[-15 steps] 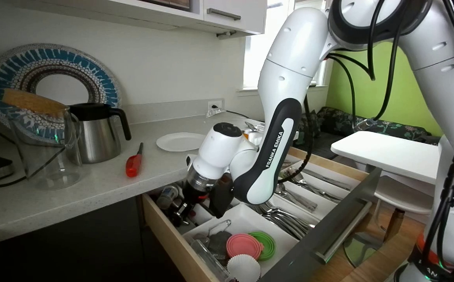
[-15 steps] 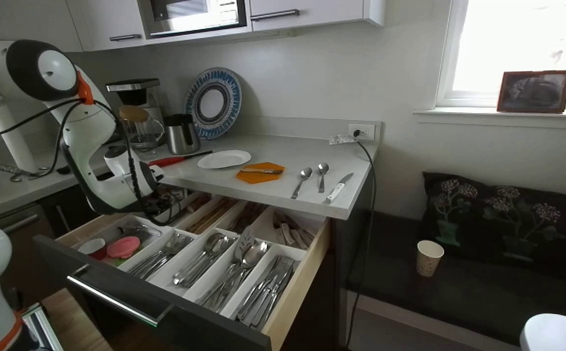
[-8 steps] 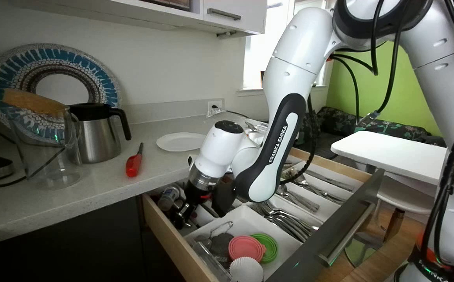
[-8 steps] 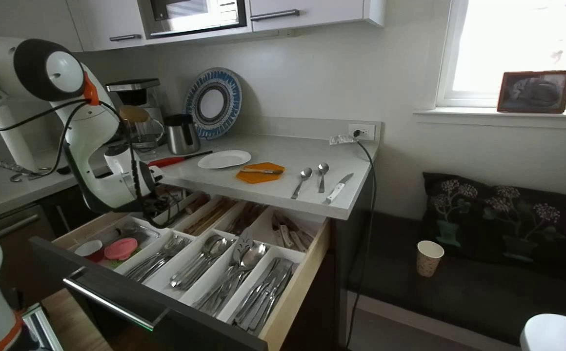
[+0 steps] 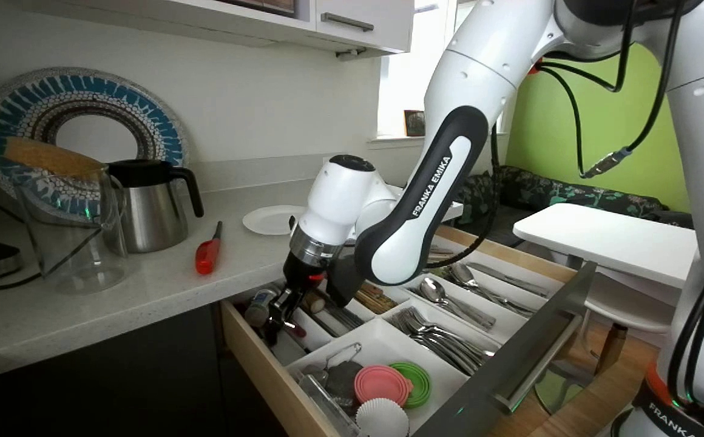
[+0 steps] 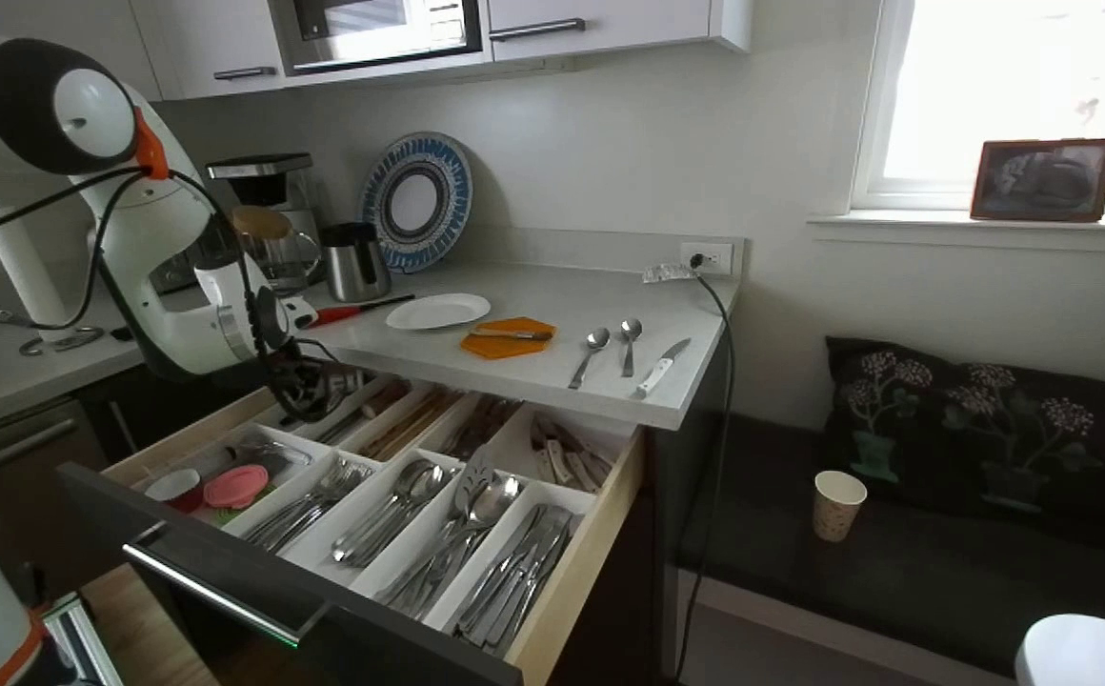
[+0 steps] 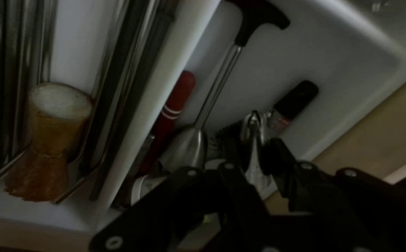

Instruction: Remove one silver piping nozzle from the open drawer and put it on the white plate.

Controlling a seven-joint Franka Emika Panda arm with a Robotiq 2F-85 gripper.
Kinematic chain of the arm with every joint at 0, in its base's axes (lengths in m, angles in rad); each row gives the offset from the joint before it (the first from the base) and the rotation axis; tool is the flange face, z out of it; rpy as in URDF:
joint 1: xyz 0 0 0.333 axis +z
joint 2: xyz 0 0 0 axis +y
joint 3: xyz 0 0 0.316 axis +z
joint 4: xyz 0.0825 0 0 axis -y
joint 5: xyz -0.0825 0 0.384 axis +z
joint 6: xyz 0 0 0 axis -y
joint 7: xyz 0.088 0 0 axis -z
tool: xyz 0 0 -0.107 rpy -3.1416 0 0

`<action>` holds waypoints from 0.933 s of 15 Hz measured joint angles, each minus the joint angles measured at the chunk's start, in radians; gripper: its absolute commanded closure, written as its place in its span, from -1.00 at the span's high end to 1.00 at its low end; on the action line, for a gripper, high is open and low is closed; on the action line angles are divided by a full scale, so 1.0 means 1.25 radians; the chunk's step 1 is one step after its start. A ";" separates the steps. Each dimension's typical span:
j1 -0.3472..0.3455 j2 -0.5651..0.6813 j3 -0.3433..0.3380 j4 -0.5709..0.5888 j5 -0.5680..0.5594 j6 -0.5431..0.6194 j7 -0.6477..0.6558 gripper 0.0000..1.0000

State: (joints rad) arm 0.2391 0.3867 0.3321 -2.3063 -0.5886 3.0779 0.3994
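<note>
1. The fingers (image 7: 278,154) stand nearly closed, a slim gap between them, apparently pinching what looks like the silver nozzle (image 7: 256,168), its outline dim and blurred.
2. Below them, a red handle (image 7: 177,95) and a black-handled tool (image 7: 257,19) lie in one compartment.
3. That compartment runs beside the pale-wood side wall of the open drawer (image 5: 265,371).
4. Well apart, the white plate (image 6: 436,312) rests on the countertop (image 6: 543,291), near an orange hexagonal mat (image 6: 497,351).
</note>
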 measured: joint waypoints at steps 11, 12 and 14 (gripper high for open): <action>-0.416 -0.140 0.475 -0.024 0.473 -0.255 -0.390 -0.86; -0.452 -0.153 0.508 -0.020 0.529 -0.263 -0.427 -0.86; -0.513 -0.175 0.561 -0.007 0.631 -0.275 -0.497 -0.86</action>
State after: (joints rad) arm -0.4027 0.1680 1.0335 -2.3152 0.2007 2.7345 -0.2224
